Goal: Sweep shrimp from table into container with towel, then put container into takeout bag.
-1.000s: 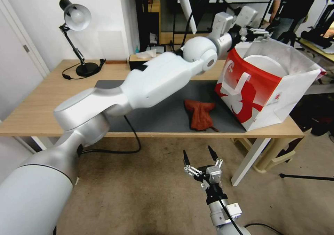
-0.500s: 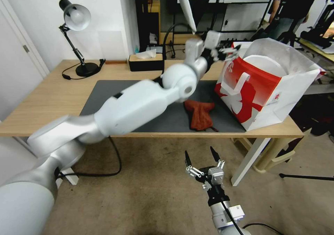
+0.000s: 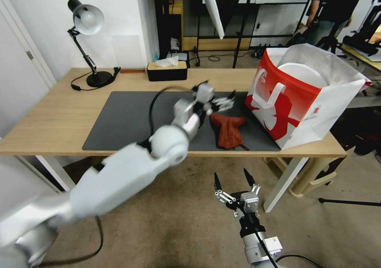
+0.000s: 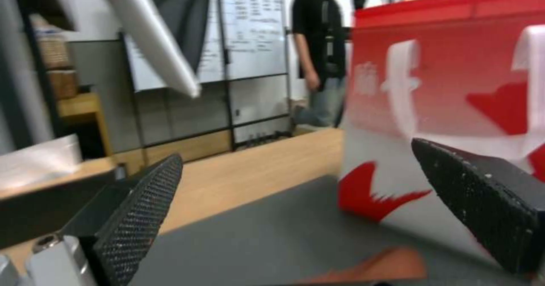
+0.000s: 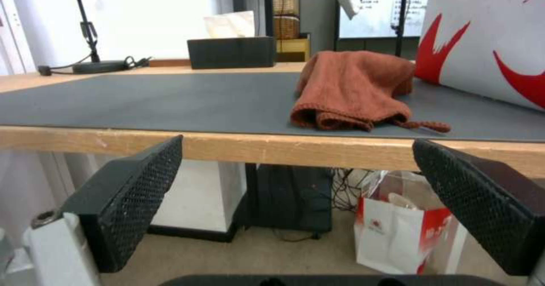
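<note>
the left tool (image 3: 224, 101) sits at centre frame in the head view, above the dark grey mat (image 3: 131, 119), just beside the upper end of the towel (image 3: 228, 131). its jaws stand wide with nothing between them; in the left wrist view the two black, fine-gridded pads (image 4: 142, 209) frame mostly table, mat and the room behind, the takeout bag (image 4: 448, 107) standing to the right, with bare mat between tool and bag.

the right tool (image 3: 234, 180) hangs at lower centre of the head view, below and in front of the near table (image 3: 43, 121) edge, over the carpeted floor (image 3: 166, 220). its jaws are also wide and hold nothing.

the towel is a rust-red knitted cloth, bunched, lying on the mat close to the near edge; a short cord trails from its near corner. the takeout bag stands upright at the right end of the table, right of centre frame, its base close to the near right corner. it is stiff paper, red and white with a white figure print and flat white handles. a small round red mark sits on its white side panel; the writing there is too small to read. the white round container (image 3: 301, 73) rests tilted inside the bag.

open mat lies left of the towel. at upper left of the frame stand a desk lamp (image 3: 85, 20) and a black tissue box (image 3: 166, 70) along the far edge.
</note>
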Robot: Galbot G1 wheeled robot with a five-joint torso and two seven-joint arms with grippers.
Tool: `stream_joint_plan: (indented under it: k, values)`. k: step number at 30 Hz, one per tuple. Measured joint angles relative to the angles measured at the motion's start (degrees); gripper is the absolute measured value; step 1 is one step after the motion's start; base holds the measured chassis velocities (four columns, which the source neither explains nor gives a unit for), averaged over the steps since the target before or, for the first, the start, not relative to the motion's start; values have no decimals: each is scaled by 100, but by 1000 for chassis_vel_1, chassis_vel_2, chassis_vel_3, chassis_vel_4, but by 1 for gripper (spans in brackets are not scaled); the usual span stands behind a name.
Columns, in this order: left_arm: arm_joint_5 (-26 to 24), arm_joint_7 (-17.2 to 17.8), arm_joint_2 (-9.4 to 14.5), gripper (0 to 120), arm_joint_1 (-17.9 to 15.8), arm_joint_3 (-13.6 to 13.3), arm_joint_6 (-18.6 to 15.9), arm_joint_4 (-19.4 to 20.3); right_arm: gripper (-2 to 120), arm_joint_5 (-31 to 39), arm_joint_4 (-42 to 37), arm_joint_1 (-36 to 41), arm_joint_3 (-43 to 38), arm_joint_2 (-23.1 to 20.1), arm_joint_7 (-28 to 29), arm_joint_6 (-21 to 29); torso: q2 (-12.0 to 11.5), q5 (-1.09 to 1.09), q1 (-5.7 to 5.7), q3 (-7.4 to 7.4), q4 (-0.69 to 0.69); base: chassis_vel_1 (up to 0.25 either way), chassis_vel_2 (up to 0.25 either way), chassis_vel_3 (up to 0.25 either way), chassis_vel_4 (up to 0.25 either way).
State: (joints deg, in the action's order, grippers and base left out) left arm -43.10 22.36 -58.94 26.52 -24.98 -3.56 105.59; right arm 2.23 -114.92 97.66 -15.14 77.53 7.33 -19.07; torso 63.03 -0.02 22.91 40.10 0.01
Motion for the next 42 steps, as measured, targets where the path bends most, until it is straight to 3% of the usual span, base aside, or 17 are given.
stream_joint_plan:
  k: [2, 4, 5, 7, 8, 10, 12, 13, 15, 16, 18, 20, 22, 24, 26, 30, 42]
  values:
    - [300, -10, 309, 100, 758, 607, 127, 337, 100, -79, -40, 3, 24, 46, 36, 8, 0, 1, 0, 0, -2, 0, 0, 0, 0]
    - [352, -21, 353, 100, 890, 741, 152, 391, 100, -92, -51, 10, 27, 57, 43, 8, 0, 1, 0, 0, -2, 0, 0, 0, 0]
    - [644, -108, 543, 100, 1546, 1319, 278, 612, 100, -165, -107, 51, 50, 104, 82, 8, 0, 1, 0, 0, -1, 0, 0, 0, 0]
    - [897, -214, 669, 100, 2154, 1727, 416, 771, 100, -233, -144, 70, 61, 143, 130, 8, 0, -1, 0, 0, 0, 0, 0, 0, 0]
    - [897, -214, 669, 100, 2154, 1727, 416, 771, 100, -233, -144, 70, 61, 143, 130, 8, 0, -1, 0, 0, 0, 0, 0, 0, 0]
    - [1230, -318, 776, 100, 3075, 2363, 664, 969, 100, -319, -188, 86, 73, 164, 236, 9, 0, 1, 0, 0, -2, 0, 0, 0, 0]
    - [1297, -334, 792, 100, 3266, 2476, 729, 995, 100, -330, -197, 85, 77, 165, 259, 10, 0, 0, 0, 0, -3, 0, 0, 0, 0]
    - [1502, -371, 824, 100, 3844, 2838, 946, 1060, 100, -353, -226, 83, 86, 162, 332, 23, 0, -1, 0, 0, 1, 0, 0, 0, 0]
    - [1674, -355, 830, 100, 4361, 3157, 1150, 1132, 100, -367, -270, 80, 86, 155, 431, 55, 0, 1, 0, 0, 0, 0, 0, 0, 0]
    - [1674, -355, 830, 100, 4361, 3157, 1150, 1132, 100, -367, -270, 80, 86, 155, 431, 55, 0, 1, 0, 0, 0, 0, 0, 0, 0]
    - [1954, -268, 788, 100, 4896, 3485, 1404, 1187, 100, -374, -322, 73, 40, 151, 551, 93, 0, 1, -1, 0, 0, 0, 0, 0, 0]
    - [1981, -263, 781, 100, 4937, 3515, 1428, 1193, 100, -374, -328, 71, 32, 150, 561, 99, 0, 1, 0, 0, -1, 0, 0, 0, 0]
    - [2340, -175, 571, 100, 5609, 3906, 1746, 1244, 100, -258, -392, 40, -80, 155, 629, 151, 0, 2, 0, 0, 0, 0, 0, 0, 0]
    - [2412, -150, 520, 100, 5723, 3962, 1801, 1243, 100, -235, -396, 26, -122, 158, 630, 151, 0, 2, 0, 0, -1, 0, 0, 0, 0]
    - [2620, -104, 355, 100, 6115, 4141, 1974, 1181, 100, -186, -406, -19, -250, 159, 653, 156, 0, 2, 0, 0, -1, 0, 0, 0, 0]
    - [2691, -46, 195, 100, 6516, 4327, 2124, 1060, 100, -138, -410, -66, -428, 120, 684, 165, 0, 2, 0, 0, 0, 0, 0, 0, 0]
    - [2682, 2, -49, 100, 6726, 4412, 2345, 841, 100, -41, -443, -78, -520, 47, 676, 220, 0, 1, 1, 0, -2, 0, 0, 0, 0]
